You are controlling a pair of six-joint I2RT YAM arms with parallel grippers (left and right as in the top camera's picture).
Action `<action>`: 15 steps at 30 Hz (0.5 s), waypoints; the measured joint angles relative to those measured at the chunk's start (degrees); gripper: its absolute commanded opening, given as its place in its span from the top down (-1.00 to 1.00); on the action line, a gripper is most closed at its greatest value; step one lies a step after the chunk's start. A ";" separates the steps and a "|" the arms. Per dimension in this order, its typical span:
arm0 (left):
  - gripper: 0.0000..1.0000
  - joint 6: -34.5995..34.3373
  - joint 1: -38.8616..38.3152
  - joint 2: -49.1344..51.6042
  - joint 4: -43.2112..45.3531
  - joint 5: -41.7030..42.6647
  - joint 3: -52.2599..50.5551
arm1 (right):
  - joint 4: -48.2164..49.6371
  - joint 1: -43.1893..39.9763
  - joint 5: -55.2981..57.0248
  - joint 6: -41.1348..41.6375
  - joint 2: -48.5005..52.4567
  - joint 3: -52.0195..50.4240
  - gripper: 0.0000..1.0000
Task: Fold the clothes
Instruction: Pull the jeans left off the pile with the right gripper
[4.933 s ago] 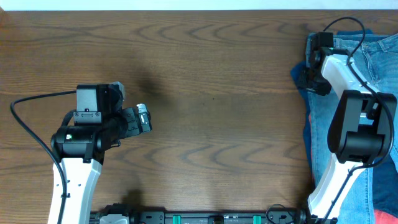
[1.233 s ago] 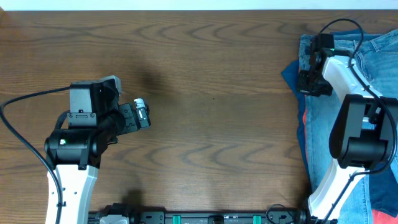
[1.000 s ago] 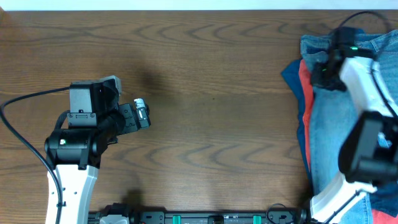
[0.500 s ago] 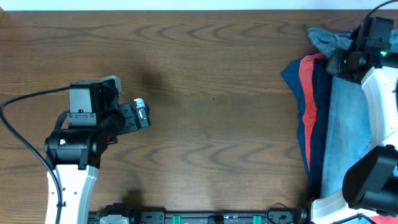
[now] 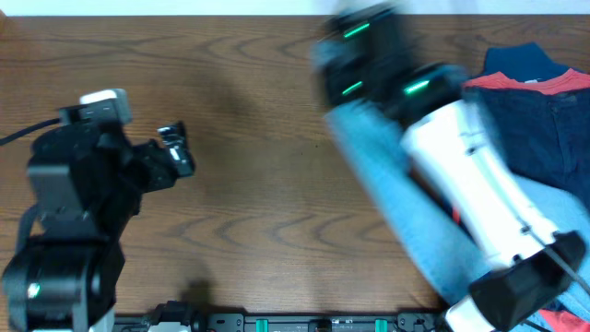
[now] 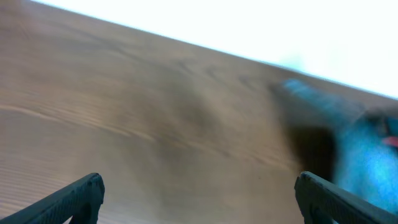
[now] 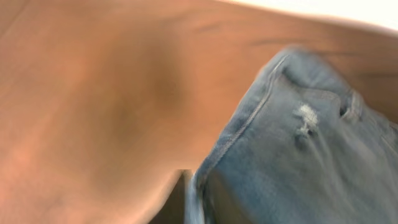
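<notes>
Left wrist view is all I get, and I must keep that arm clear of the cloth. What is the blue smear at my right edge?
Observer: Overhead shows the light-blue jeans, stretching over the middle of the table beneath the right arm.
Operator: Anything near my gripper?
Observer: No; the left gripper hangs open over bare wood, apart from the denim.
Operator: Other clothes?
Observer: A red-orange shirt and dark navy garments lie at the far right.
</notes>
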 measured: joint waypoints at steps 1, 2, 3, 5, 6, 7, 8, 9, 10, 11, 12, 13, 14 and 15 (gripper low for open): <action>-0.96 0.00 0.00 -0.46 -0.22 -1.81 1.01 | -0.85 4.15 0.33 -0.44 0.52 0.13 -0.08; -0.95 0.00 0.00 -0.79 -0.42 -3.30 1.70 | -1.97 8.85 1.55 -0.74 1.25 0.26 -0.18; -0.96 0.00 0.00 -1.14 -0.61 -4.90 2.32 | -2.71 11.74 2.45 -0.94 1.79 0.26 -0.29; -0.96 0.02 0.00 -1.79 -0.83 -7.19 2.99 | -3.98 15.93 5.66 -0.57 2.75 0.26 -0.39; -0.96 0.00 0.00 -2.01 -0.83 -8.04 3.15 | -4.20 16.92 7.37 -0.61 3.02 0.24 -0.40; -0.96 0.00 0.00 -2.10 -0.85 -8.70 3.19 | -4.50 17.22 9.05 -0.46 3.04 0.26 -0.41; -0.96 0.00 0.00 -2.10 -0.85 -9.16 3.19 | -4.74 17.09 10.27 -0.31 2.99 0.26 -0.41; -0.96 0.00 0.00 -1.92 -0.87 -9.49 3.19 | -5.03 16.55 11.34 -0.04 2.86 0.26 -0.41; -0.96 0.00 0.00 -1.55 -0.90 -9.68 3.19 | -5.44 15.63 12.44 0.55 2.60 0.26 -0.41; -0.96 0.04 0.00 -1.07 -0.87 -9.53 3.19 | -5.97 14.53 13.07 1.11 2.25 0.26 -0.41; -0.96 0.26 0.00 -0.35 -0.92 -8.79 3.19 | -6.51 13.29 13.73 1.75 1.75 0.26 -0.41; -0.96 0.57 0.00 0.66 -1.07 -7.80 3.19 | -7.08 11.67 14.27 2.49 0.85 0.26 -0.41; -0.96 1.05 0.00 1.97 -1.42 -6.43 3.28 | -7.61 9.86 14.62 3.32 -0.28 0.26 -0.41; -0.96 1.66 0.00 3.26 -1.66 -5.22 3.30 | -8.20 7.96 14.97 4.13 -1.81 0.26 -0.41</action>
